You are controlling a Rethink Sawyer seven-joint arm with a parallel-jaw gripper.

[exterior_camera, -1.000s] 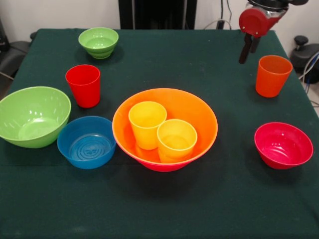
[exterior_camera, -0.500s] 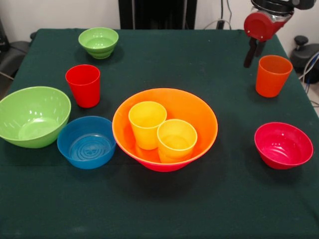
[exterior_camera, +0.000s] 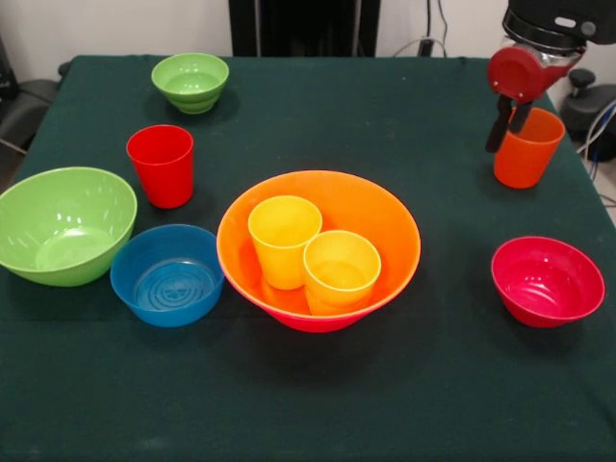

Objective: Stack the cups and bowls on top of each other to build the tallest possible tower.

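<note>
On the green cloth, my gripper is nearing the orange cup, fingers parted, holding nothing; I could tip it descending.

Looks like a robotics lab, staged test setup. Worktop covered in a plain dark green cloth, nothing domestic about it. Red and black robot arm comes in at the top right corner. Behind the far edge: bare white wall, a black pedestal column, loose cables hanging down. Black equipment with more wiring sits off the right side.
</note>
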